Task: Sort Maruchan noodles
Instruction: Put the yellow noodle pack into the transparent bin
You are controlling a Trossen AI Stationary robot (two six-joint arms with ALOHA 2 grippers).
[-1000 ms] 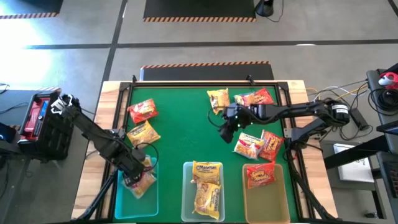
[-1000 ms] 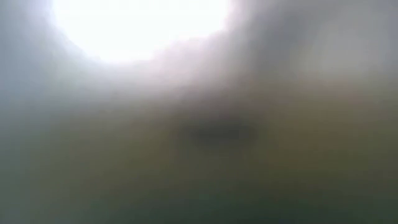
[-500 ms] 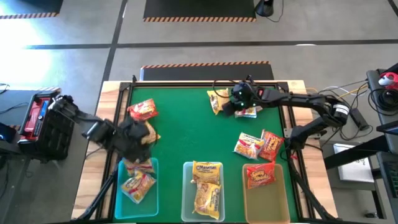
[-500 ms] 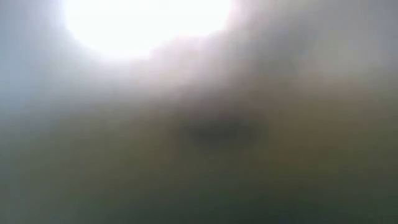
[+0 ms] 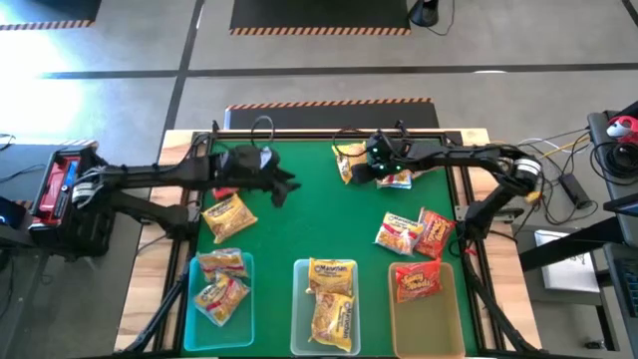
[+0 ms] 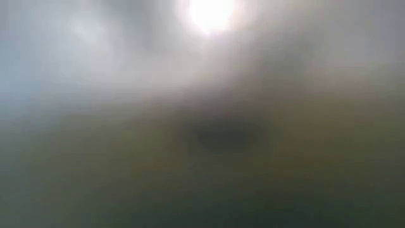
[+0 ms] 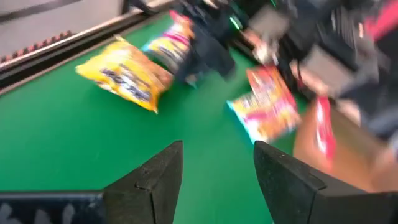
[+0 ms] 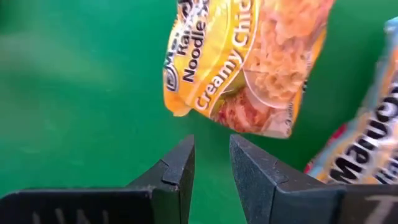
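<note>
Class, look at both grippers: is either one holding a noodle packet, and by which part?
Neither. The left gripper is open over bare mat; the right gripper is empty beside a yellow packet.

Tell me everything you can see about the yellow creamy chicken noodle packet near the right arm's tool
The creamy chicken packet is a crinkly, glossy plastic ramen pouch, yellow-orange, printed with a noodle photo and the words "Creamy Chic" in view. It lies flat on the green mat near the table's far edge, unopened as far as shows. The right tool hovers just short of it, fingers slightly apart, holding nothing and not touching it. Another packet lies close beside it.
</note>
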